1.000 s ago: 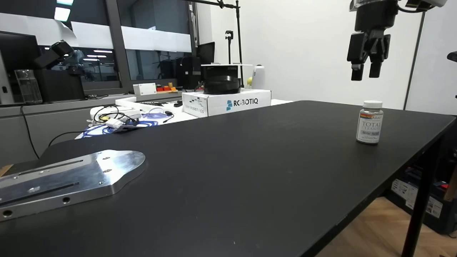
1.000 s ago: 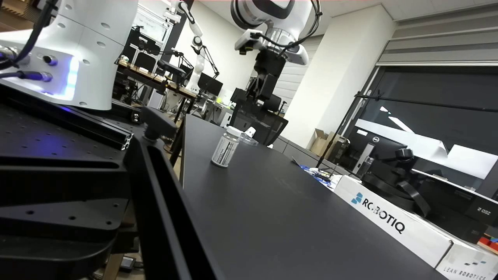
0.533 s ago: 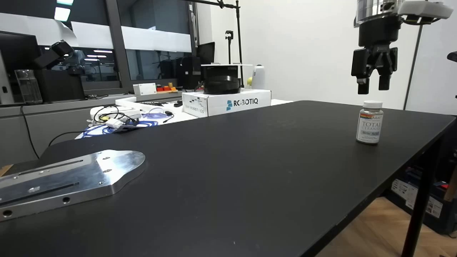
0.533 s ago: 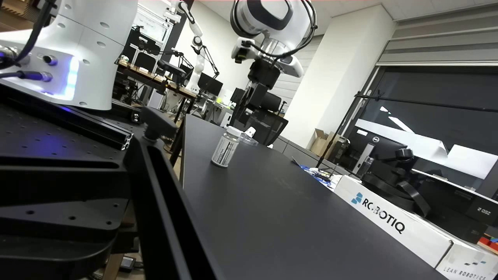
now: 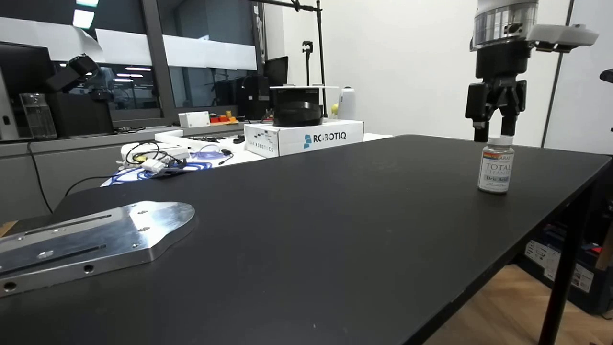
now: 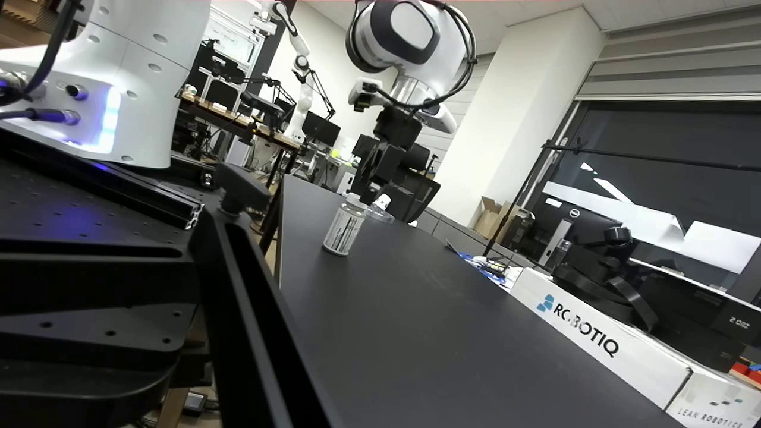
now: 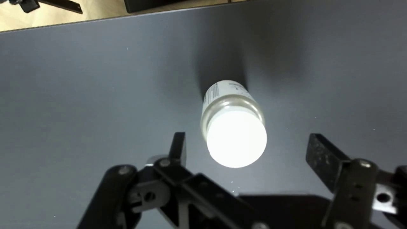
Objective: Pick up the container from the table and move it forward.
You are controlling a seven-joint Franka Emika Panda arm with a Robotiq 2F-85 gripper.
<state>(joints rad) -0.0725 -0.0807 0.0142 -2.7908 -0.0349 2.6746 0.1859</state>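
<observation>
The container (image 5: 496,170) is a small bottle with a white cap, a pale label and an orange-brown band. It stands upright on the black table (image 5: 335,230), near the table's edge, and shows in both exterior views (image 6: 344,230). My gripper (image 5: 494,130) is open and points down. Its fingertips are level with or just above the cap in that exterior view. In the wrist view the container (image 7: 229,92) stands between the two spread fingers (image 7: 246,143), nearer the left finger, touching neither. In an exterior view the fingertips (image 6: 371,193) are partly hidden behind the cap.
A grey metal plate (image 5: 119,235) lies at the table's near left corner in an exterior view. A white printed box (image 5: 318,139) stands beside the table's long edge. Cables (image 5: 158,160) lie beyond that edge. The table edge (image 7: 127,16) runs close behind the container in the wrist view.
My gripper has come down toward the container, with a small sideways shift. Its fingers stay open. The container has not moved.
</observation>
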